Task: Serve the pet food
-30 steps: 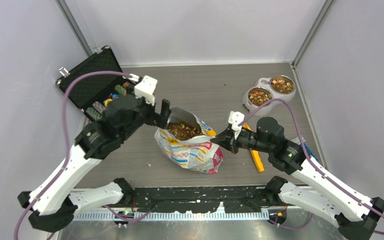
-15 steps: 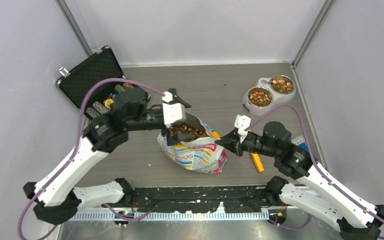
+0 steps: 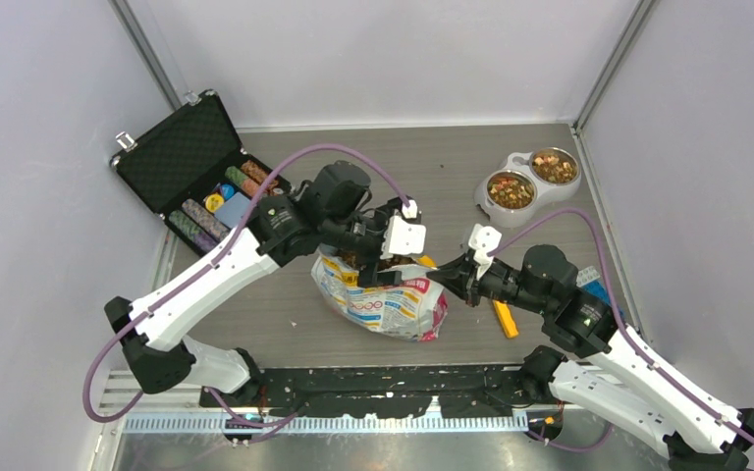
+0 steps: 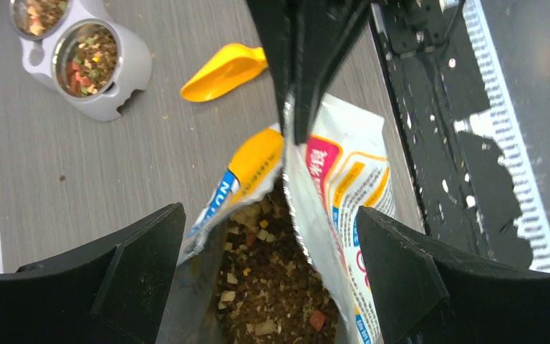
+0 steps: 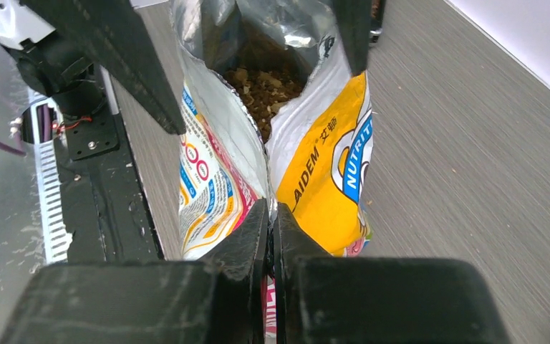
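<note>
- Pet food [image 4: 272, 287]: the bulk is lying inside the open printed foil bag [image 3: 388, 299], which is sitting on the surface [image 3: 432, 177] between the two arms. A smaller portion is already sitting in both cups of the double bowl [image 3: 496, 211] at the far right, well apart from the bag.
- Right gripper [image 5: 268, 215]: its jaws are pressing together on the near seam of the bag's rim and holding the mouth up.
- Left gripper [image 4: 271, 215]: its jaws are standing wide apart, straddling the bag's mouth from above and gripping nothing.
- Scoop [image 4: 222, 72]: yellow, lying loose on the surface beside the right arm, with neither gripper on it.
- Case [image 3: 182, 162]: open at the far left, holding poker chips [image 3: 196, 218], and playing no part here.
- Risk, slip: the right jaws are holding only a thin fold of foil. If it slides out, the mouth is likely collapsing over the kibble.
- Risk, spill: the bag is standing upright with its mouth open. A push from the descending left jaws could be tipping it and scattering kibble.
- Risk, misgrasp: closing the left jaws off the rim would be catching loose kibble, not foil.
- Risk, tear: pulling the rim in opposite directions could be splitting the seam.
</note>
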